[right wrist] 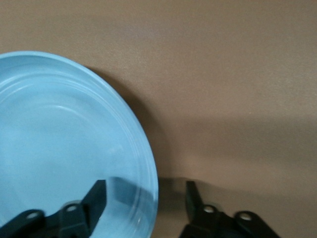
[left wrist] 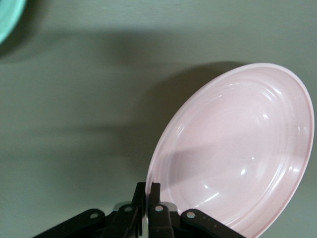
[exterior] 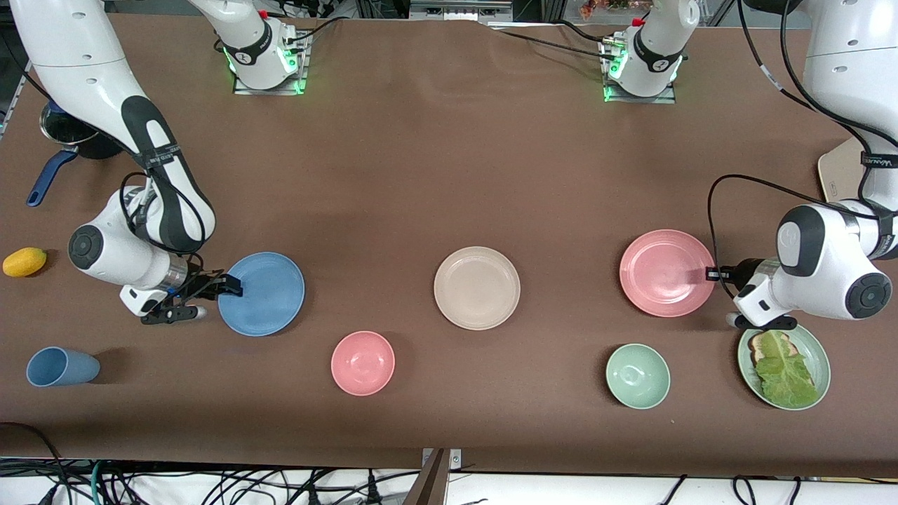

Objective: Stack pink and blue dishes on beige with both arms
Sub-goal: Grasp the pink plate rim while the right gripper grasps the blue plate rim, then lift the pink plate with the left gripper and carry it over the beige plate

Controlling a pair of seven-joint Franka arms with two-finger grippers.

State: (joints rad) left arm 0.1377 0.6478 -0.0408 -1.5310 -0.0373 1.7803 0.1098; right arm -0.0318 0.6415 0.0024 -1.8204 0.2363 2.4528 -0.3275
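Observation:
The beige plate [exterior: 477, 287] lies in the middle of the table. The blue plate [exterior: 270, 298] lies toward the right arm's end. My right gripper [exterior: 230, 286] is open and straddles that plate's rim. In the right wrist view, one finger of the right gripper [right wrist: 145, 193] is over the blue plate [right wrist: 59, 148] and the other is outside its rim. The pink plate [exterior: 663, 272] lies toward the left arm's end. My left gripper [exterior: 711, 275] is shut on its rim. In the left wrist view, the left gripper [left wrist: 148, 193] pinches the edge of the pink plate [left wrist: 237, 148].
Nearer the camera stand a pink bowl [exterior: 363, 362], a green bowl [exterior: 638, 375] and a pale green plate [exterior: 822, 354] with bread and lettuce. A blue cup [exterior: 62, 367] lies on its side. A lemon [exterior: 24, 261] and a dark pot [exterior: 70, 137] sit at the right arm's end.

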